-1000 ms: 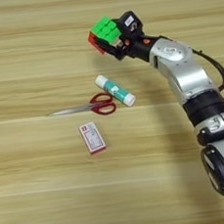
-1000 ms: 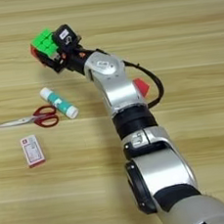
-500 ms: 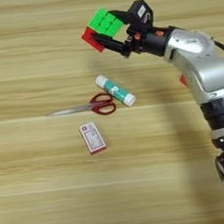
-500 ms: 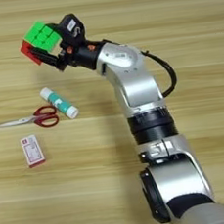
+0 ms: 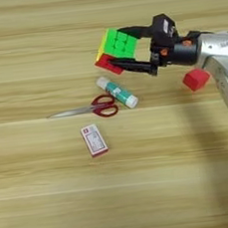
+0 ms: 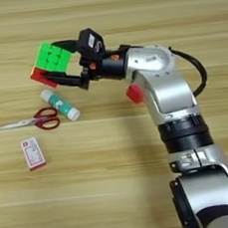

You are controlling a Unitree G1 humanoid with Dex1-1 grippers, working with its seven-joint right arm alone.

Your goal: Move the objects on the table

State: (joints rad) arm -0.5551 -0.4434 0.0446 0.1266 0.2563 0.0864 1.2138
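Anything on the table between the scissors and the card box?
No. Bare wood separates the scissors from the card box, clearest in the left eye view.

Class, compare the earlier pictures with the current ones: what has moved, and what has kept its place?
The tool, shut on the puzzle cube, has carried it nearer and a little rightward, uncovering the small red cube. The scissors, glue stick and card box lie where they were.

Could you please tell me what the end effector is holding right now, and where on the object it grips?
The right end effector holds the puzzle cube, one black finger above and one below it.
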